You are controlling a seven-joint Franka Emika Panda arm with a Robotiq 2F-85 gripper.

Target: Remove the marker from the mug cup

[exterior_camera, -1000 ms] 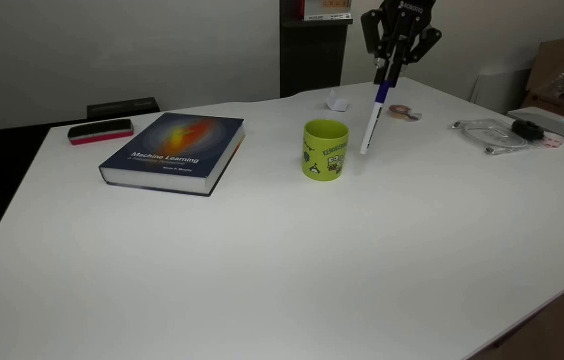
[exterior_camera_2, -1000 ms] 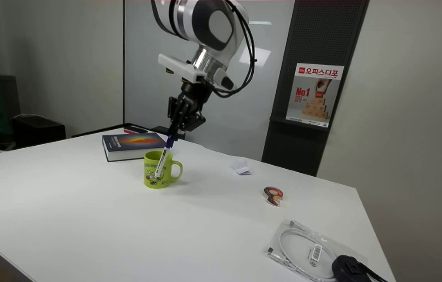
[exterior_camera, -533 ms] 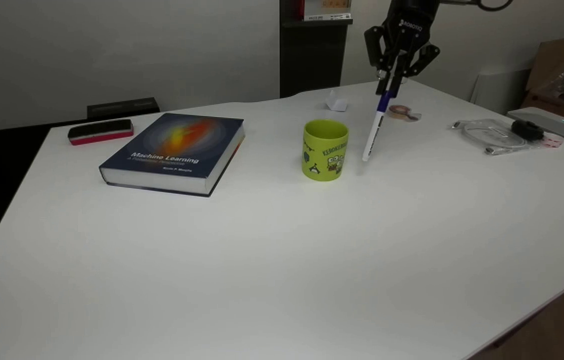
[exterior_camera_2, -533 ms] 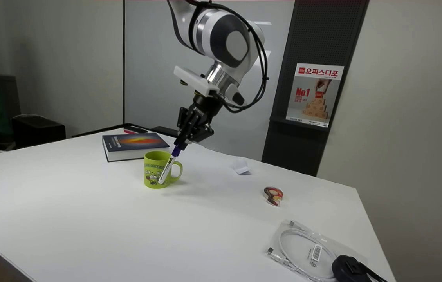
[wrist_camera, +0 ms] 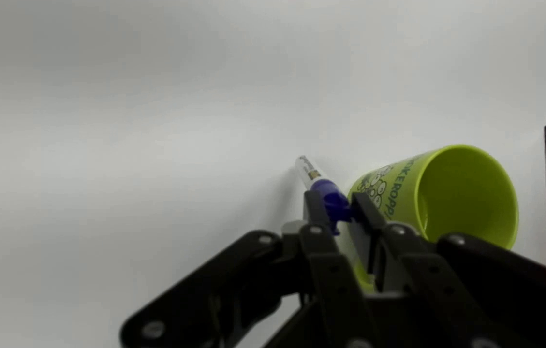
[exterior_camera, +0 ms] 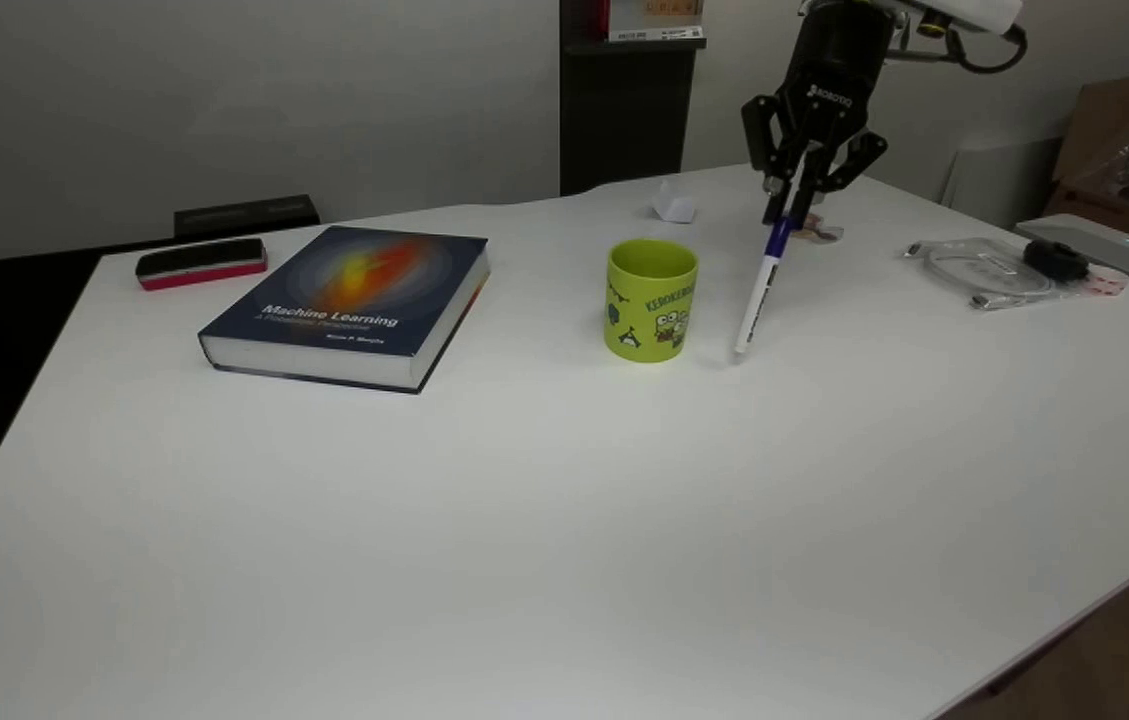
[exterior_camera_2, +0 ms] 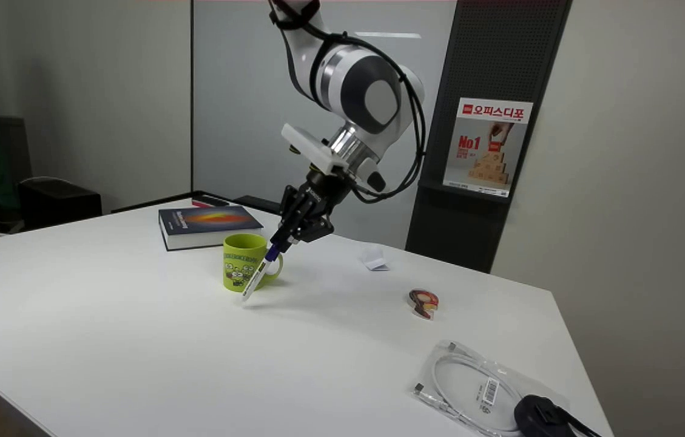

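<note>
In an exterior view the arm (exterior_camera_2: pixel 378 138) is finished in white, its joint cover (exterior_camera_2: pixel 354 88) set in dark grey about a pale oval (exterior_camera_2: pixel 381 102). Black cables (exterior_camera_2: pixel 422 145) are looped along the outside. Below, a silver collar (exterior_camera_2: pixel 351 145) and a white bar-shaped housing (exterior_camera_2: pixel 312 147) are seen. The jaws are black and jointed, printed with white ROBOTIQ lettering (exterior_camera: pixel 831 97) and studded with round silvery screws (wrist_camera: pixel 153 329).

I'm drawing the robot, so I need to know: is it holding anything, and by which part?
Yes, the marker. The gripper has it pinched by its purple-blue end, and the white end slants downward.
</note>
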